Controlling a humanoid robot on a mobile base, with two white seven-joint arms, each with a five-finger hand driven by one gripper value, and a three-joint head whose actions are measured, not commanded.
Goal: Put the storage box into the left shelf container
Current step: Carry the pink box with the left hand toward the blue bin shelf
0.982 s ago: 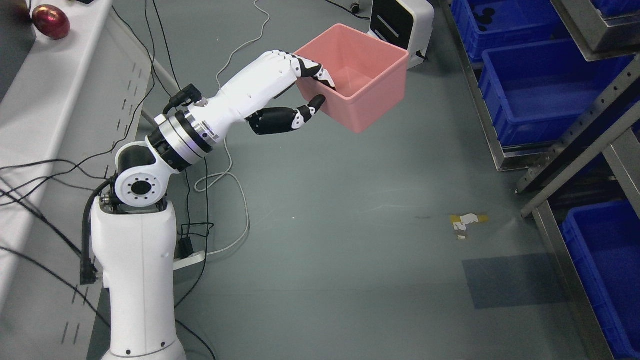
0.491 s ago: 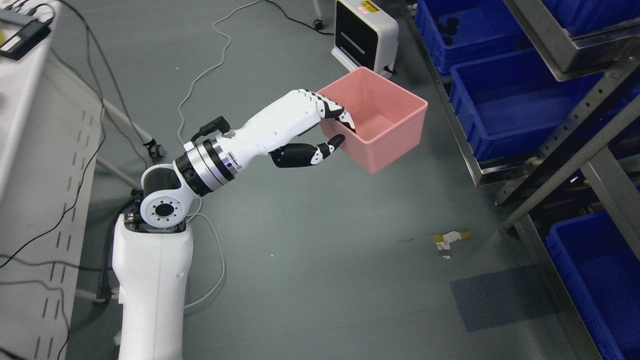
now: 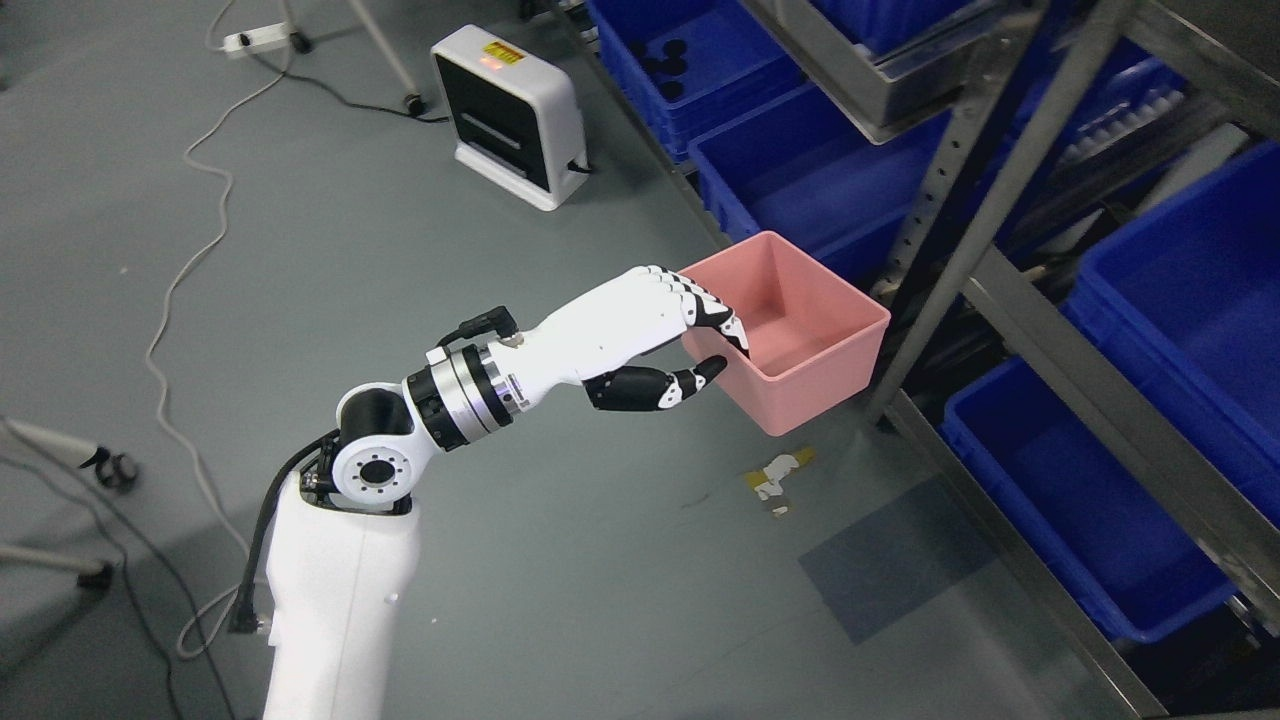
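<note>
My left hand (image 3: 715, 350) is shut on the near-left wall of a pink open storage box (image 3: 800, 350), fingers inside the rim and thumb outside. It holds the box in the air above the floor, right beside a metal shelf upright (image 3: 960, 215). The box is empty. Blue shelf containers lie beyond it: one just behind the box (image 3: 800, 170), one further back left (image 3: 690, 70), one low on the right (image 3: 1060, 490). My right arm is out of view.
A metal shelf rack (image 3: 1090, 340) fills the right side with slanted posts and more blue bins (image 3: 1200, 290). A white box-shaped device (image 3: 510, 115) stands on the floor behind. Cables (image 3: 190, 270) trail at left. Tape scraps (image 3: 775, 475) lie on the grey floor.
The camera has swung right toward the shelf, so the whole picture has shifted. The left hand still holds the pink box, which now sits close to the shelf post and blue bins.
</note>
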